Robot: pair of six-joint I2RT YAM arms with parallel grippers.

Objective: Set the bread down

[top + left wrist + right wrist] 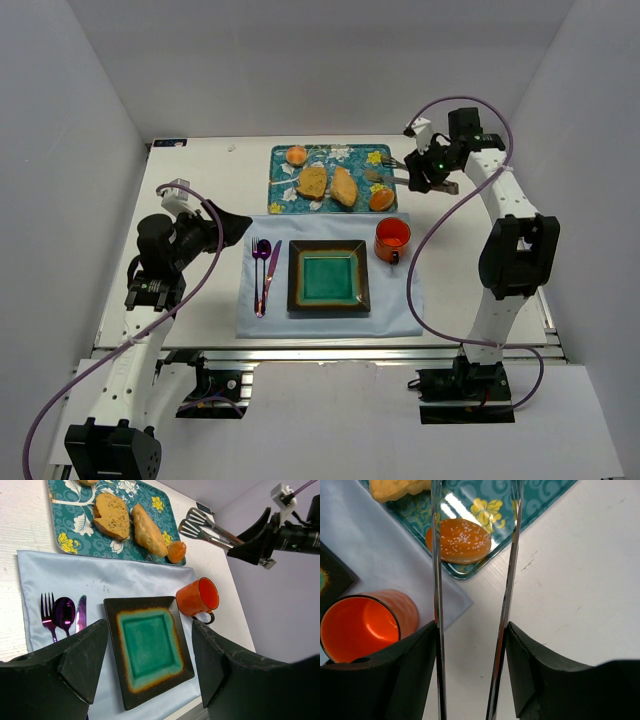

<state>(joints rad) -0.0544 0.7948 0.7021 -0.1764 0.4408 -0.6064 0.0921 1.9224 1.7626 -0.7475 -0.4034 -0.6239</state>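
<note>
As right gripper [471,629] grips tongs [438,580], bread [458,541] lies ahead.

No writing or number can be read anywhere.

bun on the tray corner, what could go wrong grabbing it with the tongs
The bun is glossy and sits at the tray corner; the thin tongs could squeeze it out onto the table.
The mug stands close by; carrying the bun to the plate could clip it.
</note>
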